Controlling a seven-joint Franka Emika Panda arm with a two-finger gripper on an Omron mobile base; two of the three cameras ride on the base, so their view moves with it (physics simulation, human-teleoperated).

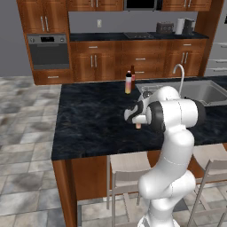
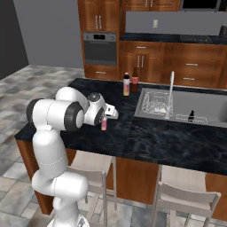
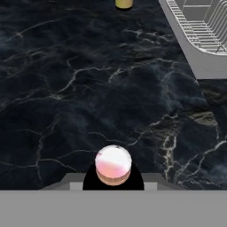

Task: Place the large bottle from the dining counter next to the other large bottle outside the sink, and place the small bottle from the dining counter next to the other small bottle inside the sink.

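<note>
Hand view: small bottle [image 3: 113, 165] right under the tool [image 3: 113, 177], tool open around it. Standing on the black table [image 3: 80, 88], well apart from the sink [image 2: 199, 106]. Looks light, hard and smooth, maybe slippery, easy to tip. Best held around the middle, kept straight up. Large bottle [image 2: 135, 80] already beside the other large bottle [image 2: 127, 84].

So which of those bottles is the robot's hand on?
The short pale pinkish bottle, standing on the black counter by the hand. The tall pale bottle and dark brown bottle stand together, near the steel sink.
</note>
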